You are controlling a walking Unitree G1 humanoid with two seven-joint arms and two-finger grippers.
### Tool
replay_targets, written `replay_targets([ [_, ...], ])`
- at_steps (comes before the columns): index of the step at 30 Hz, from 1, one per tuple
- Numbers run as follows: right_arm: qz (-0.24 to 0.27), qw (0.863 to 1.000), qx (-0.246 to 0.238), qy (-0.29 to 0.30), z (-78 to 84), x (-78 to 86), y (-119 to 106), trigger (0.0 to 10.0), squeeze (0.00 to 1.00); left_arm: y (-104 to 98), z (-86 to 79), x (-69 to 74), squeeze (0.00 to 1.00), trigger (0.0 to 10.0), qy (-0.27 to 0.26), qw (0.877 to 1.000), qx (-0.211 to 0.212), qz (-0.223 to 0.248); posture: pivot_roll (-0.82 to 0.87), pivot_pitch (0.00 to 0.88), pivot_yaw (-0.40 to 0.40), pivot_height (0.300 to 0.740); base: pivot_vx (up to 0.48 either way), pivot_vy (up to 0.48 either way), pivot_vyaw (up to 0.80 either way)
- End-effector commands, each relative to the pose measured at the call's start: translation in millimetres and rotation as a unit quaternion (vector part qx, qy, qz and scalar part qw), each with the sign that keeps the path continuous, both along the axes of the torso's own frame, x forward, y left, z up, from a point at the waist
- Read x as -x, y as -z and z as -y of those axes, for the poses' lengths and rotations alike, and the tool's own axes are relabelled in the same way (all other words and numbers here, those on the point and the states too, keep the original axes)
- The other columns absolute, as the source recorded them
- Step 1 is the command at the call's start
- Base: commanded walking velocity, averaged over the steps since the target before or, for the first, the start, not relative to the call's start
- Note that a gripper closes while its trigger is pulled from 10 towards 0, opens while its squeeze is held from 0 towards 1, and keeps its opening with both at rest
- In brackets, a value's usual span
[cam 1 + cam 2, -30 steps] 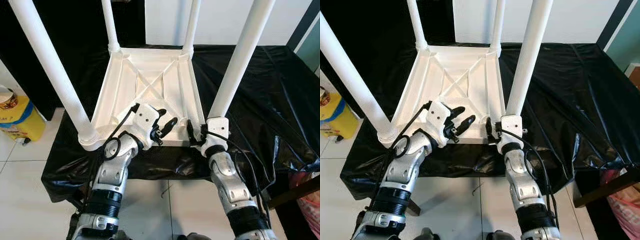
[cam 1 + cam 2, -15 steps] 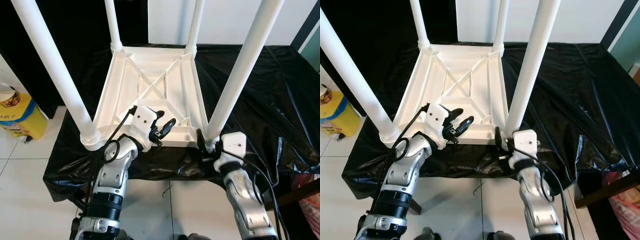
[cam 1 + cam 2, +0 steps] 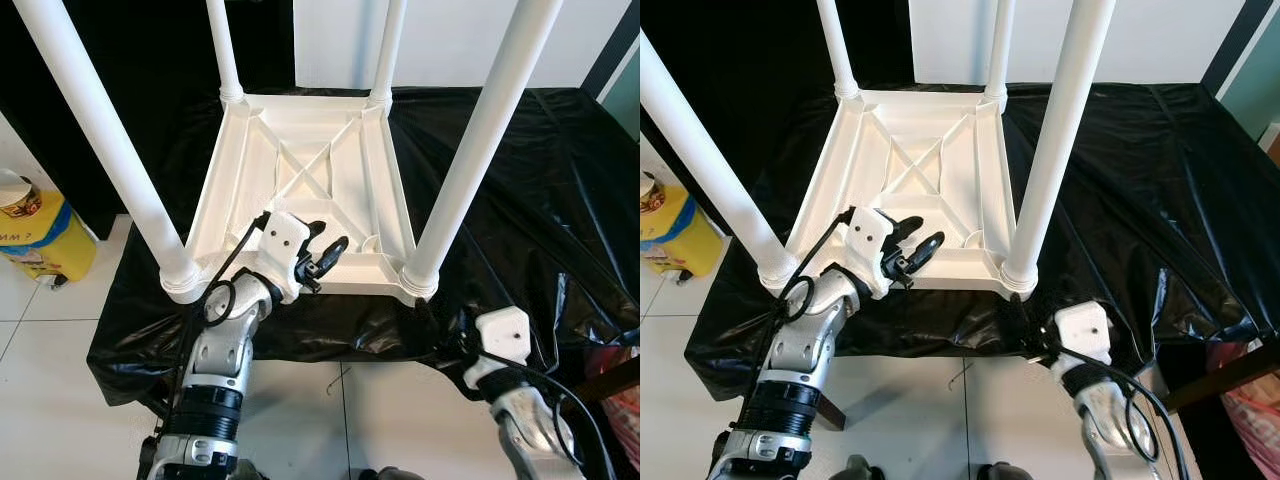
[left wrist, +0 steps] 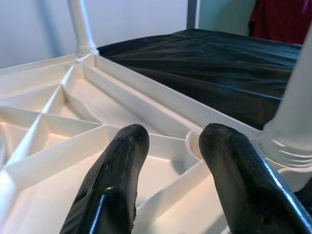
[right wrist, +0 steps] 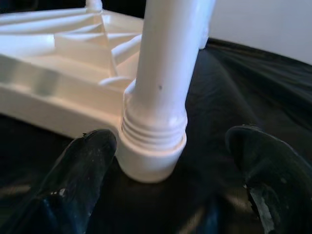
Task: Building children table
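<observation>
left tool (image 3: 325,252) released, over upturned children table (image 3: 300,190) at 7 o'clock | right tool (image 5: 170,180) released, facing leg (image 5: 163,73)

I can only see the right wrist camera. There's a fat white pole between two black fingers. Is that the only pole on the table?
Observer: No, the upside-down table has four legs pointing up. Yours is the near right leg.
Child: Where's my other hand?
Observer: The left hand is at the table's near edge, between the two near legs, with its fingers open.
Child: What's the table sitting on?
Observer: A black sheet that drapes over the front edge, where the right hand sits low and open.
</observation>
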State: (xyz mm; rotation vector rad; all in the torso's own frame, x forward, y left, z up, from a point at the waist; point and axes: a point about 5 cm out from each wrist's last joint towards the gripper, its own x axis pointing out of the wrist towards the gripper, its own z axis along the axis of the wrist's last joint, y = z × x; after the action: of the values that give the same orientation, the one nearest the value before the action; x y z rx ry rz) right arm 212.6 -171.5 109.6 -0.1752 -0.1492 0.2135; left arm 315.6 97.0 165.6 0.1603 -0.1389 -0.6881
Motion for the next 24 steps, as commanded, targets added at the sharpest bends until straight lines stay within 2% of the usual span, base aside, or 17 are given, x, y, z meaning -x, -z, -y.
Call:
replay_targets([
  [1,0.001,1.000,0.001,0.000,4.3,2.2,-1,10.0,0.00,-3,-10.6,-6.6,0.00,10.0,-0.090,0.996,0.018,0.010,-0.05,0.077,-0.009,0.740,0.000,-0.356,0.00],
  [6,-0.005,1.000,0.003,-0.014,3.6,2.3,-1,10.0,0.00,-6,-17.8,-9.3,0.00,10.0,-0.102,0.995,0.021,0.013,-0.05,0.074,-0.011,0.740,0.000,-0.379,0.00],
  [16,-0.009,0.999,0.006,-0.032,3.7,2.6,-2,10.0,0.00,-6,-18.7,-10.4,0.00,10.0,-0.106,0.994,0.024,0.012,-0.05,0.070,-0.011,0.740,0.000,-0.417,0.00],
  [18,-0.013,0.999,0.006,-0.049,2.3,3.8,-2,10.0,0.00,-6,-20.3,-11.1,0.00,10.0,-0.112,0.993,0.041,0.005,-0.05,0.069,-0.009,0.740,0.000,0.000,0.00],
  [22,-0.015,0.998,0.004,-0.063,0.9,4.7,-2,10.0,0.00,-7,-22.7,-12.2,0.00,10.0,-0.126,0.991,0.043,0.010,-0.05,0.067,-0.007,0.740,0.000,0.000,0.00],
  [24,-0.021,0.995,0.002,-0.096,-2.3,5.4,-3,10.0,0.00,-11,-27.3,-14.2,0.00,10.0,-0.154,0.987,0.041,0.021,-0.06,0.063,0.002,0.740,0.000,0.000,0.00],
])
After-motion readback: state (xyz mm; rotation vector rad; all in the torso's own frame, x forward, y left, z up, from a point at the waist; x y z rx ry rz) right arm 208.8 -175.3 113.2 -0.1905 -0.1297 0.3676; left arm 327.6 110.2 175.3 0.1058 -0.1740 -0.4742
